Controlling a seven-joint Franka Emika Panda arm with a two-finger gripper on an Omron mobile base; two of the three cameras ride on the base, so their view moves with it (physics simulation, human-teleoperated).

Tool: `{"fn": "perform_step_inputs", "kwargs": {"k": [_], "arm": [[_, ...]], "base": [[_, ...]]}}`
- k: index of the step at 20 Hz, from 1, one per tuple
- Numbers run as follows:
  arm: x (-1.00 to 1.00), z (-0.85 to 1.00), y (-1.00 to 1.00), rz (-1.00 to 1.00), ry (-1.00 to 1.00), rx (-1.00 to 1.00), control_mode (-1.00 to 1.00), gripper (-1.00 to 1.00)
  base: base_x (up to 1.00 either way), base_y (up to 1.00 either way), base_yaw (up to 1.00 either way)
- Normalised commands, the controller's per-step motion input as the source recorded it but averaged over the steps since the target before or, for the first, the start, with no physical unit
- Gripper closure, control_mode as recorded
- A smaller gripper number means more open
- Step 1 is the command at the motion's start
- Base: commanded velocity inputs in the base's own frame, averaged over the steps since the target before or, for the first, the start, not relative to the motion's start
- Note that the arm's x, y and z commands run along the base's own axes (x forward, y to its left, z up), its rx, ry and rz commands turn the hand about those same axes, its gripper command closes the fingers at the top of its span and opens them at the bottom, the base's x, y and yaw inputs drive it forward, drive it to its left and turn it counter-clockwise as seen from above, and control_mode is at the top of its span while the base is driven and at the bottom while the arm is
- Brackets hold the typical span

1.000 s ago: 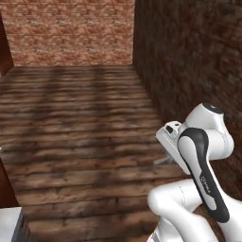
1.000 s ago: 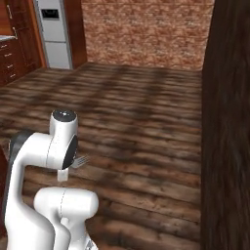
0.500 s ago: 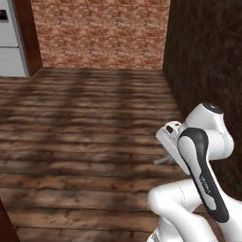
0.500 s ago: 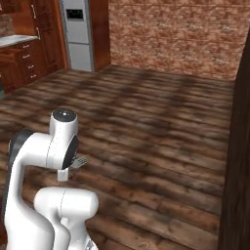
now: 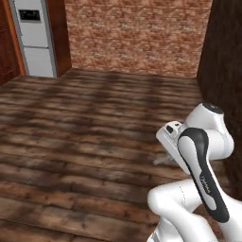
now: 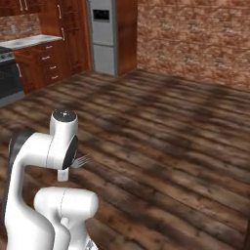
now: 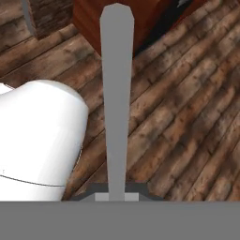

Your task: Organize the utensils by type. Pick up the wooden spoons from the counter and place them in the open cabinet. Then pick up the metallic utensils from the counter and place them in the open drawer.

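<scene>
Presently: fork (image 6: 81,160) in transit, held by the arm.

Item one, the gripper (image 7: 117,196), stood narrowed onto the fork's grey handle (image 7: 116,93), which ran straight up the hand view from between the finger tips. From the right base view the tines poked out beside the folded white arm (image 6: 58,146), above the plank floor (image 6: 161,146). From the left base view a grey sliver showed by the wrist (image 5: 171,144), too blurred to name. Item two, the surroundings: brick wall (image 5: 137,35), steel fridge (image 6: 103,36), reddish-brown cabinets (image 6: 49,61) with a pale counter (image 6: 30,41) at far left.
</scene>
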Motion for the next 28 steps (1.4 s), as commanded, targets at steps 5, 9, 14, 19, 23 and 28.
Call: {"fn": "perform_step_inputs", "kwargs": {"k": [5, 9, 14, 19, 23, 28], "arm": [[0.00, 0.00, 0.00, 0.00, 0.00, 0.00, 1.00, 1.00], [0.00, 0.00, 0.00, 0.00, 0.00, 0.00, 1.00, 1.00], [0.00, 0.00, 0.00, 0.00, 0.00, 0.00, 1.00, 1.00], [0.00, 0.00, 0.00, 0.00, 0.00, 0.00, 1.00, 1.00], [0.00, 0.00, 0.00, 0.00, 0.00, 0.00, 1.00, 1.00], [0.00, 0.00, 0.00, 0.00, 0.00, 0.00, 1.00, 1.00]], "base": [[1.00, 0.00, 0.33], [1.00, 0.00, 0.32], [1.00, 0.00, 0.33], [1.00, 0.00, 0.34], [1.00, 0.00, 0.34], [1.00, 0.00, 0.35]]}}
